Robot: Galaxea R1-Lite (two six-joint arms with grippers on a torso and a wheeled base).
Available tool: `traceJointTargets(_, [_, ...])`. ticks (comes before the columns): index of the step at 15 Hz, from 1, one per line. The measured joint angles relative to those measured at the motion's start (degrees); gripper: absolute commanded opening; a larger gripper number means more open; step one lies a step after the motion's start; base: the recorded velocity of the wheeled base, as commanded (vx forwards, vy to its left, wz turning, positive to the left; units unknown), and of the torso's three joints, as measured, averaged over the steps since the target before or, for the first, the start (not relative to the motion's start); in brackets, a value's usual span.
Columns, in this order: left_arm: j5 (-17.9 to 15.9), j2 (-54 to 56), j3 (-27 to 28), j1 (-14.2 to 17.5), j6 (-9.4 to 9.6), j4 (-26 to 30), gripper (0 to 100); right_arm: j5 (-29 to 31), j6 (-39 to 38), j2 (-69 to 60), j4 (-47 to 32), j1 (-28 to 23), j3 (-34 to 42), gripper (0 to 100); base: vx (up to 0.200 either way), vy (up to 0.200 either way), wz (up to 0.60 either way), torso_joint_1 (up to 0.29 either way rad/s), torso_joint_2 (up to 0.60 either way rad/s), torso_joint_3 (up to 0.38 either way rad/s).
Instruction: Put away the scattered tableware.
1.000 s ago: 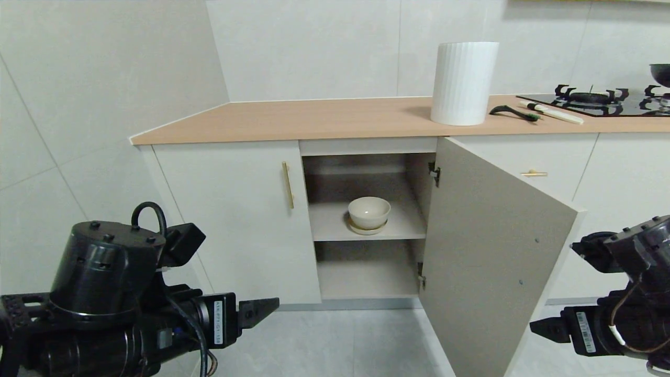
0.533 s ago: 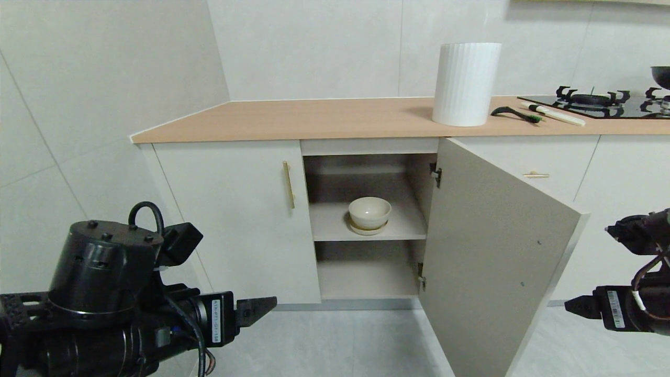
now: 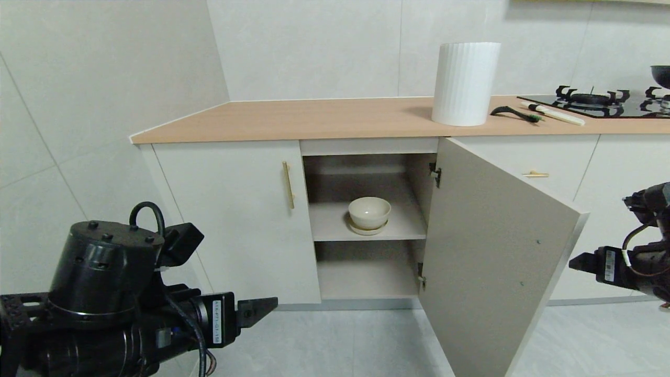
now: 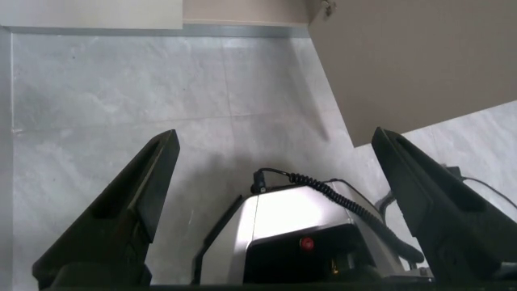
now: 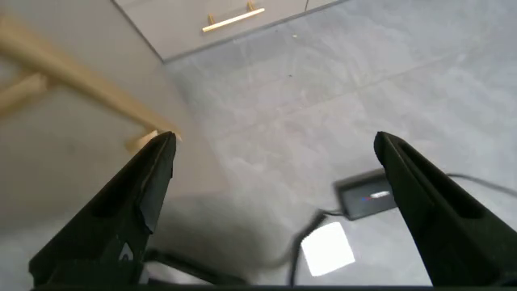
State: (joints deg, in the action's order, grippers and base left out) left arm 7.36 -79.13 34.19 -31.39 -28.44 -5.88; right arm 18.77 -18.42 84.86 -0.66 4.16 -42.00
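The right gripper [image 3: 577,261], fingers apart and empty like the left gripper's [image 3: 263,307], has risen beside the open beige cabinet door [image 3: 492,246], likely to close it.

Centre frame, the bowl [image 3: 369,211] sits on the cabinet shelf [image 3: 405,226], open door [image 3: 492,251] to its right; upper right, a canister [image 3: 464,84] stands on the countertop [image 3: 293,120].

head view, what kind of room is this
Most likely a kitchen: a wooden countertop with a gas hob at its right end, and a bowl on a shelf in the open cabinet below.
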Motion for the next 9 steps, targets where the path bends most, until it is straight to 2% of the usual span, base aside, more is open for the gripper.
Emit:
traceJointTargets(4, [0.00,0.02,0.00,0.00,0.00,0.00,100,-0.02,-3.30,3.84,4.67,-0.24,-0.17,100,0.000,0.000,0.00,0.000,0.00,0.000])
traceJointTargets(9, [-0.04,0.05,0.00,0.02,0.00,0.00,100,0.00,-6.67,6.90,5.25,0.91,-0.50,100,0.000,0.000,0.00,0.000,0.00,0.000])
